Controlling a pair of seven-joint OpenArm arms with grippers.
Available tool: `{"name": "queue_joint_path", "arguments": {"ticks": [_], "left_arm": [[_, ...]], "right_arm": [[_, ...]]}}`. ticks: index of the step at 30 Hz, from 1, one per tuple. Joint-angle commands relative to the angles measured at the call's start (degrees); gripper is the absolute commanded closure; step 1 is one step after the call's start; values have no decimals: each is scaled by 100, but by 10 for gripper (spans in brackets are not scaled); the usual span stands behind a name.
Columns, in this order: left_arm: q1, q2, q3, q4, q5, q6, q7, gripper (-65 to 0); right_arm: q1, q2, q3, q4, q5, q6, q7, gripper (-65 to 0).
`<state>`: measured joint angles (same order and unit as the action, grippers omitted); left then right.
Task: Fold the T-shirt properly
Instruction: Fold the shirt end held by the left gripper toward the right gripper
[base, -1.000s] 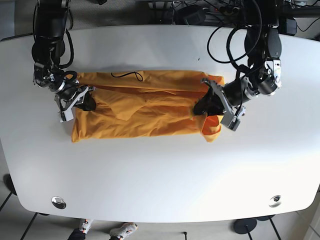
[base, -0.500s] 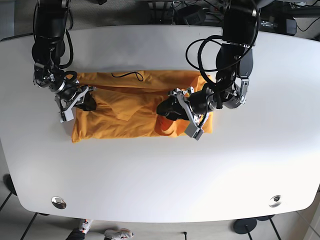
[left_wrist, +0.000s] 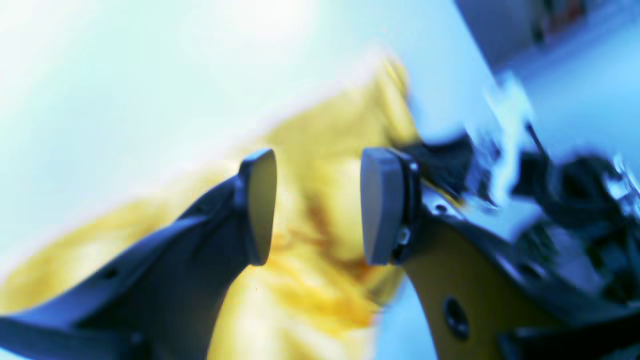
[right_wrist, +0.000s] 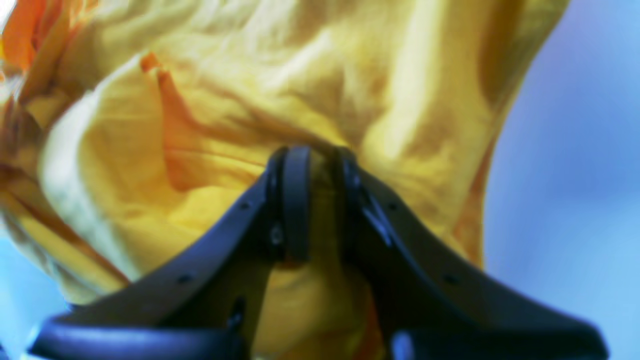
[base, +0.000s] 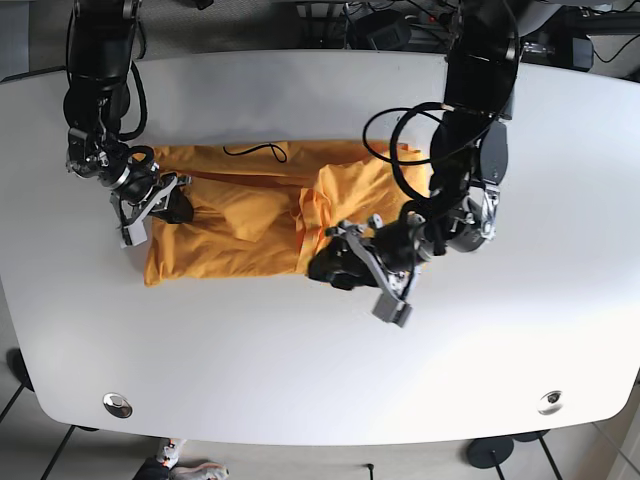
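The orange T-shirt (base: 250, 215) lies flat across the middle of the white table (base: 300, 350), its right part folded leftward over itself (base: 355, 190). At the shirt's front edge, my left gripper (base: 332, 268) hovers open; in the left wrist view its pads (left_wrist: 377, 205) stand apart with blurred yellow cloth (left_wrist: 310, 260) beyond them. My right gripper (base: 172, 206) is at the shirt's left end, shut on a fold of the fabric (right_wrist: 320, 170), as the right wrist view shows (right_wrist: 320, 200).
A thin black cord (base: 255, 151) lies on the shirt's far edge. Two round metal fittings (base: 117, 404) (base: 550, 401) sit near the table's front corners. Cables and equipment crowd the space behind the table's far edge (base: 400, 25).
My left gripper carried the shirt's right end leftward and toward the front, laid it over the middle, and has opened. The right gripper has stayed in place, holding the left end.
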<state>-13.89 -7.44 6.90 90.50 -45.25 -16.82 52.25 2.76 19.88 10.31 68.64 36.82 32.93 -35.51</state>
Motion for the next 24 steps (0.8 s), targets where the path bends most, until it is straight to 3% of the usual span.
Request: {"name": "queue_joint_path", "arguments": {"ticks": [1,2,4,7,9,12,17,20,24], "left_arm": [[163,-130,-351,115,-77,-362,-25,-251],[286,-192,-571,106,-50,-573,-25,-250],[593,-306,-993,80,-50,-951,-25,-240],[866,-482,-1195,71,-42,-1250,-25,-81],[980,-579,-1204,71,-42,-1391,-25,-13],[1095,-596,-1204,-87,46,-1470,-42,-10],[1077,-421,-1186,-588,820,-1980,-60,-10],[1077,-333,-1177,-817,1339,-2235,-421,-10],[1077,-350,-1177,-966,1514,-2318,-508,-10]], "right_arm": [[80,126,205,59,463,-18,30,-97],[80,170,257,59,657,-18,-49,-113],[194,408,275,59,1228,-9,-375,-244],[185,584,442,59,2002,-9,-471,-417],[185,680,574,41,2380,-9,-471,-482],[211,882,802,15,2564,-62,-480,-506],[176,1023,899,41,2547,-62,-638,-504],[159,979,917,-11,2529,-80,-717,-503],[62,865,1031,-627,2529,-27,-709,-503]]}}
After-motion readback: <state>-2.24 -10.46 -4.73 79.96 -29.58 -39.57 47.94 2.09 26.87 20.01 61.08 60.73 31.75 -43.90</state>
